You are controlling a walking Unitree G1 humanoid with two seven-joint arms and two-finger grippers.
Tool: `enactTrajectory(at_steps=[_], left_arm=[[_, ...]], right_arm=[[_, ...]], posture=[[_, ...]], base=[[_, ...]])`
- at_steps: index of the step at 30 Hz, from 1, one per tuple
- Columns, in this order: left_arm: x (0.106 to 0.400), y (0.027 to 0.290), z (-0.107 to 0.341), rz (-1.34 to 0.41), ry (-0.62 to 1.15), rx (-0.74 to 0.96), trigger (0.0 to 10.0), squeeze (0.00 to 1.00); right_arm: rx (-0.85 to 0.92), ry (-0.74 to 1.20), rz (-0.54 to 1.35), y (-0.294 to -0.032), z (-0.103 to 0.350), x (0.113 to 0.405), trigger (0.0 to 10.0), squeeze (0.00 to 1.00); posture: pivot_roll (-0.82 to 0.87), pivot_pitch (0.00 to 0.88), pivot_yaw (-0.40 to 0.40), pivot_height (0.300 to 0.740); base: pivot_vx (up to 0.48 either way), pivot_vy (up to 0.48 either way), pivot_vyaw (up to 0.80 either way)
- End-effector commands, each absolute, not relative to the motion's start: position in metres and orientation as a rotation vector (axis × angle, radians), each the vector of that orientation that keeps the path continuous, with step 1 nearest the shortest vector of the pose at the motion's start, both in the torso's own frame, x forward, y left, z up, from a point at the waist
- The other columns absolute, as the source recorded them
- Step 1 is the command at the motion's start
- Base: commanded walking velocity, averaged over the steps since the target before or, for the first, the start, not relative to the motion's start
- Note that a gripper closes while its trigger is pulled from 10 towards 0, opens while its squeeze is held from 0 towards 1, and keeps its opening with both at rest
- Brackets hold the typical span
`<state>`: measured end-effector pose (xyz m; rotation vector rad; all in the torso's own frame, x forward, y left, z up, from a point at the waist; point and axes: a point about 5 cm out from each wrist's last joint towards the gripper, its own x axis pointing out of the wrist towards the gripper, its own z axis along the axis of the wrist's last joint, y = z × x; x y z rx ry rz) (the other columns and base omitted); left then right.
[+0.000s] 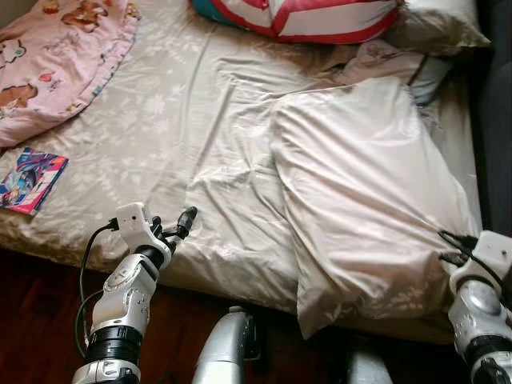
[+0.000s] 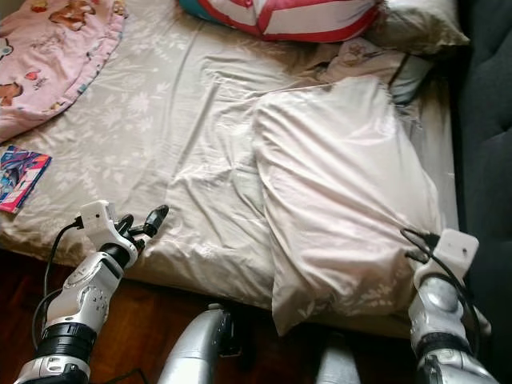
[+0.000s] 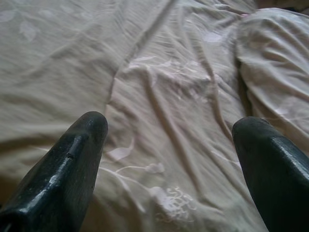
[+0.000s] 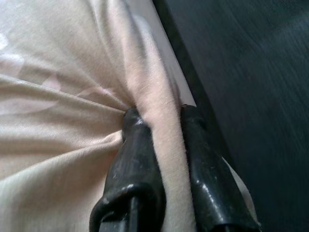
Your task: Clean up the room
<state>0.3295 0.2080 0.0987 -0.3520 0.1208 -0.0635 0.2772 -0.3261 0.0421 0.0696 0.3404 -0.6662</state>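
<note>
The right tool pinches the pillow at its near right edge; the left tool is spread over the bed.

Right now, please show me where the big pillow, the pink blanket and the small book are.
big pillow (image 1: pixel 360 192), left eye view, its middle.
pink blanket (image 1: pixel 56 56), left eye view, its top.
small book (image 1: pixel 30 180), left eye view, its cover.

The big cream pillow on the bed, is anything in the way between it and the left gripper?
Nothing visible stands between them. The left gripper hovers open over the rumpled beige floral sheet, and only bare sheet lies between it and the big cream pillow. The right gripper is shut on the pillow's edge at the bed's right side.
</note>
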Motion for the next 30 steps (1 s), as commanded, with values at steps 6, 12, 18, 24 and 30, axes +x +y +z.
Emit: enactTrajectory(at_steps=[6,12,18,24,30], left_arm=[[0.321,0.219,0.088,-0.040,0.158,-0.332,10.0,0.00],[0.320,0.220,0.086,-0.039,0.161,-0.330,10.0,0.00],[0.319,0.218,0.084,-0.042,0.166,-0.333,10.0,0.00],[0.319,0.216,0.084,-0.045,0.167,-0.334,10.0,0.00],[0.318,0.213,0.079,-0.047,0.178,-0.338,10.0,0.00]], right_arm=[[0.250,0.514,-0.972,-0.329,-0.023,0.192,0.0,0.00],[0.331,0.572,-1.013,-0.310,-0.043,0.175,0.0,0.00],[0.411,0.630,-0.976,-0.277,-0.060,0.168,0.0,0.00],[0.346,0.507,-0.712,-0.256,-0.043,0.205,0.0,0.00],[0.262,0.375,-0.460,-0.242,-0.014,0.250,10.0,0.00]], posture=[[-0.12,0.261,0.076,0.672],[-0.12,0.256,0.075,0.672],[-0.12,0.248,0.074,0.672],[-0.12,0.244,0.073,0.672],[-0.12,0.242,0.065,0.672]], base=[[0.000,0.000,0.00],[0.000,0.000,0.00],[0.000,0.000,0.00],[0.000,0.000,0.00],[0.000,0.000,0.00]])
